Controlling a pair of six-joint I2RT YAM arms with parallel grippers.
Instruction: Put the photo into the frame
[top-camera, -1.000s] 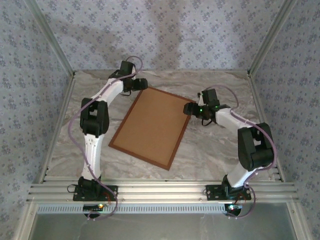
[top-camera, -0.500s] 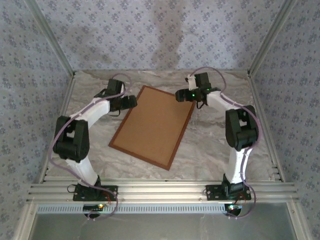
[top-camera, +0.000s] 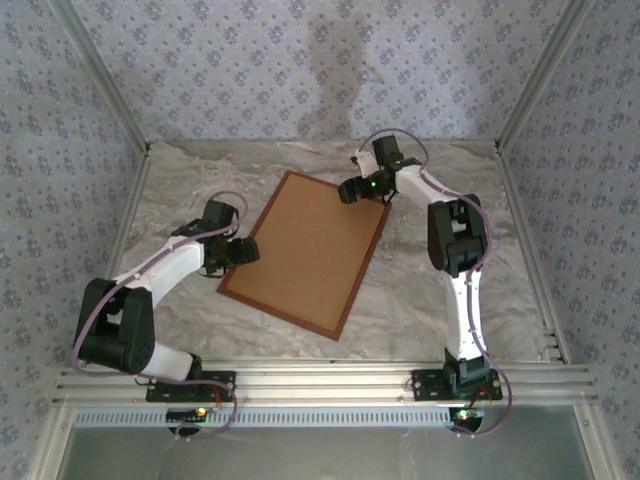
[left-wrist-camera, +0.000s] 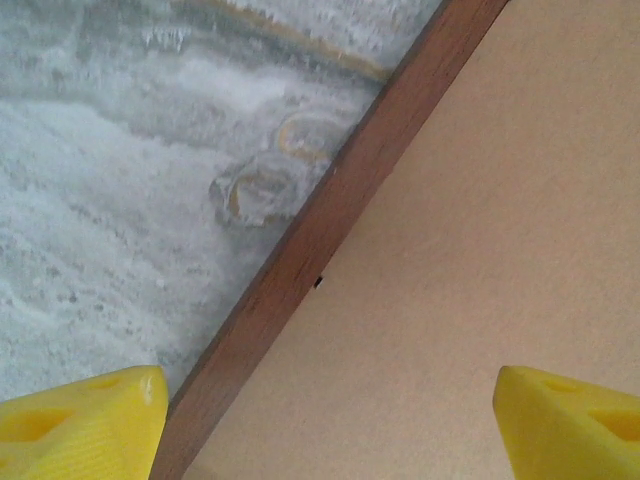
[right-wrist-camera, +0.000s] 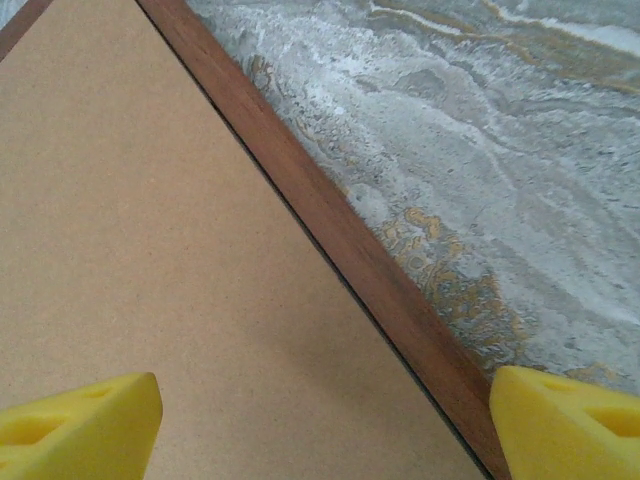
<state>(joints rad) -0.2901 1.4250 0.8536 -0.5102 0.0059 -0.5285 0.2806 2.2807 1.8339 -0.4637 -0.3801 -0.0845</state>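
The frame lies flat on the bench with its brown backing board facing up. I cannot tell whether the photo sits beneath that board. The left tool hangs over one long rail with its fingers spread wide and gripping nothing. The rail passes beneath its left finger, with bare bench beyond it and board under the right finger. The right tool is likewise spread and empty. Its right finger is just past the rail over the bench, and its left finger is over the board.

The main risk, as I judge it, is the frame skating or turning on the smooth bench. A finger that comes down on the rail and not beside it would push the frame sideways. With the tools at opposite ends, uneven contact would spin it. A fingertip catching the board's edge could also lever the board up and disturb whatever lies below it.

Compared with a second ago, the left tool has moved along its rail from the far corner toward the close corner. The right tool has moved only a short way and is still at the far end. The frame itself looks unmoved.
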